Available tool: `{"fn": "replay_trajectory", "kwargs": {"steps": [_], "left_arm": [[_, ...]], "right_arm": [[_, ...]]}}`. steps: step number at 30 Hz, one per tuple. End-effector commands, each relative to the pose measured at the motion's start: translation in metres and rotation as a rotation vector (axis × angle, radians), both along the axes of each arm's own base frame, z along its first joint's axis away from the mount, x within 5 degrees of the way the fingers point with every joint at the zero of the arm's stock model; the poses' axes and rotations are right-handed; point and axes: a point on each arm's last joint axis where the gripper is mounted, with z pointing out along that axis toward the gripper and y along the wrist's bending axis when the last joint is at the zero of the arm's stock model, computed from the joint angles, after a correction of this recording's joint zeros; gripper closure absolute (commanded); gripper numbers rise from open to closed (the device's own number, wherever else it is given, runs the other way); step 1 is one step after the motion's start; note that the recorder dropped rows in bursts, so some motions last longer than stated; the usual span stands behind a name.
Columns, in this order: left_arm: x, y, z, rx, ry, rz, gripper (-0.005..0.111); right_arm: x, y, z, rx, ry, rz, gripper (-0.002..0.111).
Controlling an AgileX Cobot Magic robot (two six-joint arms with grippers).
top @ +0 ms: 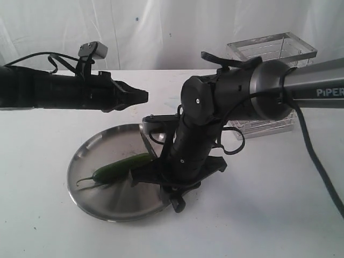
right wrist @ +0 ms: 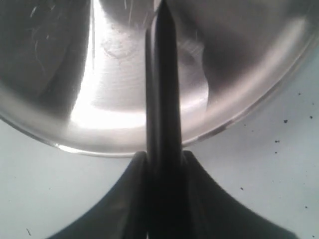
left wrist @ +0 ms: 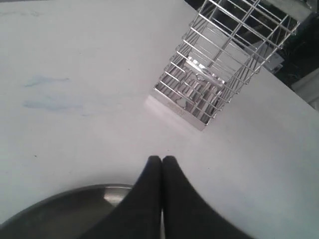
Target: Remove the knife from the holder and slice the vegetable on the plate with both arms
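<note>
As the exterior view shows, one chilli [top: 121, 167] lies across the one plate [top: 97, 199], stem leftward; one holder [top: 271, 51] stands behind. Left wrist view: your left gripper [left wrist: 161, 160] is pressed together, empty. Right wrist view: your right gripper [right wrist: 163, 155] clamps the one knife [right wrist: 162, 74], tip over the plate.

I take this for a robotics lab bench, not a kitchen: a plain white worktop [top: 269, 215], a white sheet [top: 161, 32] hung behind it, and my black left arm [top: 54, 91] and right arm [top: 236, 97] above a steel plate [top: 102, 199].
</note>
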Motion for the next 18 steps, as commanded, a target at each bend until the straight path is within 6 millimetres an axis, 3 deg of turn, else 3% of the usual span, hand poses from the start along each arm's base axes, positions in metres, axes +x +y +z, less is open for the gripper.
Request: {"fn": "replay_trajectory", "kwargs": {"steps": [1,10,18], "left_arm": [[0.001,-0.002,-0.01,-0.029,0.006,-0.028,0.107],[0.005,-0.005,-0.043,-0.021,0.055,-0.066,0.107],[0.008,-0.007,-0.04,-0.04,0.042,-0.083,0.107]], "right_arm": [[0.001,0.0,-0.003,-0.008,-0.007,0.005,0.108],[-0.003,0.005,-0.003,-0.007,-0.01,0.021,0.108],[-0.006,0.01,-0.003,-0.016,-0.049,0.044,0.108]]}}
